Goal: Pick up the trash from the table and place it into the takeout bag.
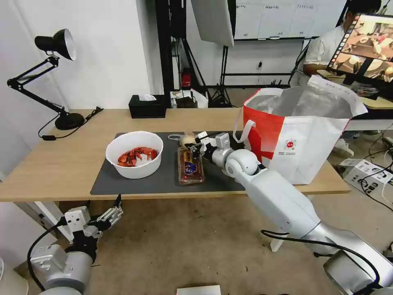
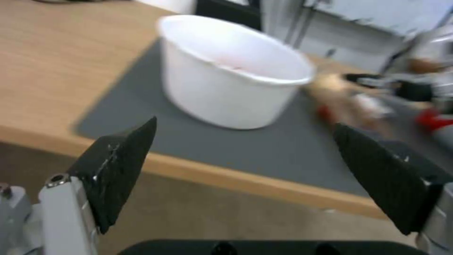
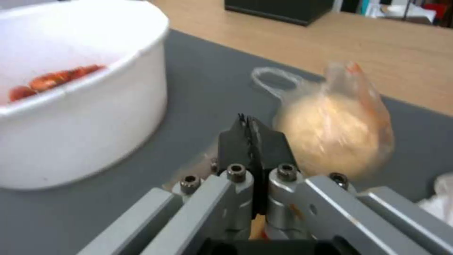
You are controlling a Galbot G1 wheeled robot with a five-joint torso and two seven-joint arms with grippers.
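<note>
On the table (image 1: 53, 164), my right gripper (image 1: 197, 150) is shut at the far end of the clear tray (image 1: 190, 167), which lies on the dark mat (image 1: 123, 184). In the right wrist view its fingers (image 3: 249, 136) press together, with thin clear plastic beside them. The bagged beige ball (image 1: 187, 139) (image 3: 335, 131) lies just beyond. The white bowl of red shells (image 1: 134, 154) (image 2: 231, 74) (image 3: 70, 106) stands to the left. The red-and-white takeout bag (image 1: 299, 131) stands open at the right. My left gripper (image 1: 111, 214) (image 2: 244, 125) is open in front of the table's front edge.
A black tissue box (image 1: 147, 105) sits at the table's back edge and a black desk lamp (image 1: 57, 45) at the far left. A bit of white tissue (image 3: 443, 202) shows by the right gripper. White table legs stand under the near edge.
</note>
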